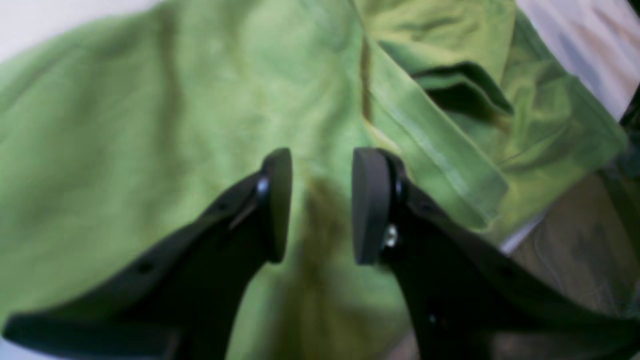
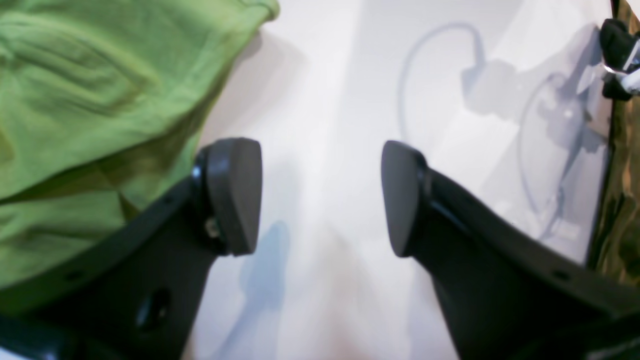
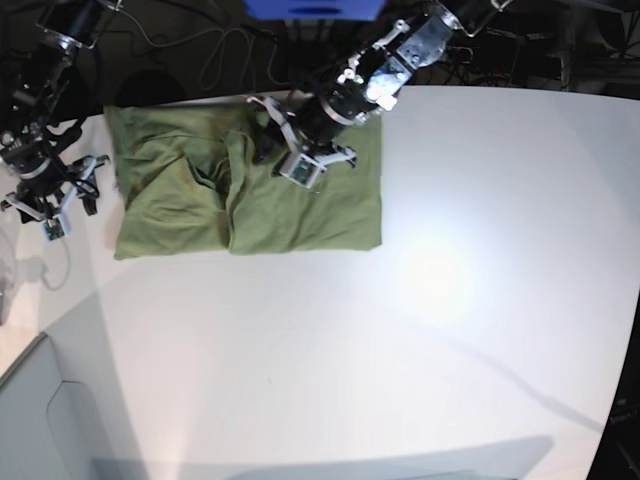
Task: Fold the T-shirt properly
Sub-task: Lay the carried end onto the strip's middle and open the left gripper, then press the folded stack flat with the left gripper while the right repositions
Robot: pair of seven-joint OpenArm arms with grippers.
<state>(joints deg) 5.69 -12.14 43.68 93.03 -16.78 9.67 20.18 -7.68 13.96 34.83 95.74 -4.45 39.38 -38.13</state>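
Note:
The olive-green T-shirt (image 3: 330,210) lies on the white table (image 3: 450,300) at the back left, partly folded, with a folded-in flap and sleeve near its middle. My left gripper (image 3: 265,142) hovers over the shirt's upper middle. In the left wrist view it (image 1: 322,200) is open, with fabric (image 1: 125,125) below it and nothing between the pads. My right gripper (image 3: 75,190) is at the shirt's left edge. In the right wrist view it (image 2: 320,195) is open over bare table, beside the shirt's edge (image 2: 75,100).
The table's back edge runs just behind the shirt, with dark cables (image 3: 200,60) and gear beyond it. The table's left edge (image 3: 60,300) drops to a grey surface at the lower left. Bare white tabletop spreads to the right and front.

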